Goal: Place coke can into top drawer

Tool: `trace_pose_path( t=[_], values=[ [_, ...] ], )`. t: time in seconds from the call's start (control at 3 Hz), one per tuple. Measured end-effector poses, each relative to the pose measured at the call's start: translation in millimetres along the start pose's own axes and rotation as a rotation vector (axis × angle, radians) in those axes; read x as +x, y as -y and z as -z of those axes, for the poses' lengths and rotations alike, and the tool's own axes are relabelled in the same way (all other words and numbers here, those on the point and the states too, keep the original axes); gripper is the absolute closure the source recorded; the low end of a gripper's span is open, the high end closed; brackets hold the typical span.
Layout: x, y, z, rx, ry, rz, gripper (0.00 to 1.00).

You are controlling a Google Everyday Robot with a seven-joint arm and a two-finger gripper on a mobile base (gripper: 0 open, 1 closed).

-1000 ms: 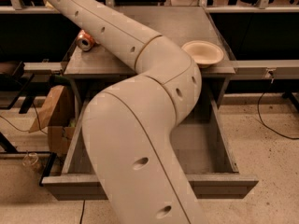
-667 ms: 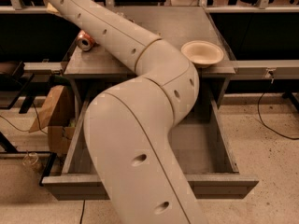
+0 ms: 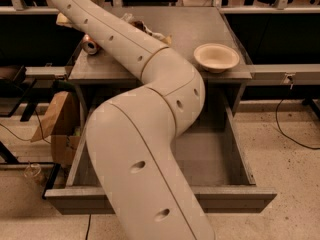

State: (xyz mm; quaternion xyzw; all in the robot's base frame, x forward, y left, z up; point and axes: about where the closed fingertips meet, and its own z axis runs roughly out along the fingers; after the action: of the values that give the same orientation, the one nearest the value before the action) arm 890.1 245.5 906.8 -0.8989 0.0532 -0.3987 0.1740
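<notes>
Coke can (image 3: 90, 44): lies on its side on the table (image 3: 200, 24), near the middle of the left edge, silver end toward the camera. Not lifted, not in the drawer.

Arm (image 3: 150, 69): runs diagonally over the table from front centre to back left and passes just beside the can on its right. Gripper: where the arm leads; I can't make it out for certain, so I cannot tell whether it is spread, pressed together or holding anything.

Top drawer (image 3: 240, 198): pulled fully out below the table front, floor bare where visible. The arm's big lower link hides much of the left half.

Progress, as judged: 1 step is ready (drawer open); 2 remain, picking the can up and setting it inside. Task looks early.

Edges and room:
- Can sits close to the table's left edge; a sideways nudge could roll it off.
- Bowl (image 3: 216, 57) at the table's front-right corner, well apart from the can, but near any path over the right side.
- Crumpled wrapper (image 3: 145, 30) just behind the arm, mid-table.
- Right half of the drawer is the open landing space, walled on 3 sides there.
- Cardboard box (image 3: 55, 119) on the floor left of the drawer; cable (image 3: 295, 134) on the floor to the right.
</notes>
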Motion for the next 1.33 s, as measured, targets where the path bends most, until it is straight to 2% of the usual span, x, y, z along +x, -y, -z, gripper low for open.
trace_pose_path(
  t=[0.33, 1.33],
  values=[
    [-8.7, -9.0, -10.0, -0.034, 0.032, 0.006, 0.22],
    [-25.4, -26.6, -21.5, -0.11, 0.112, 0.025, 0.24]
  ],
)
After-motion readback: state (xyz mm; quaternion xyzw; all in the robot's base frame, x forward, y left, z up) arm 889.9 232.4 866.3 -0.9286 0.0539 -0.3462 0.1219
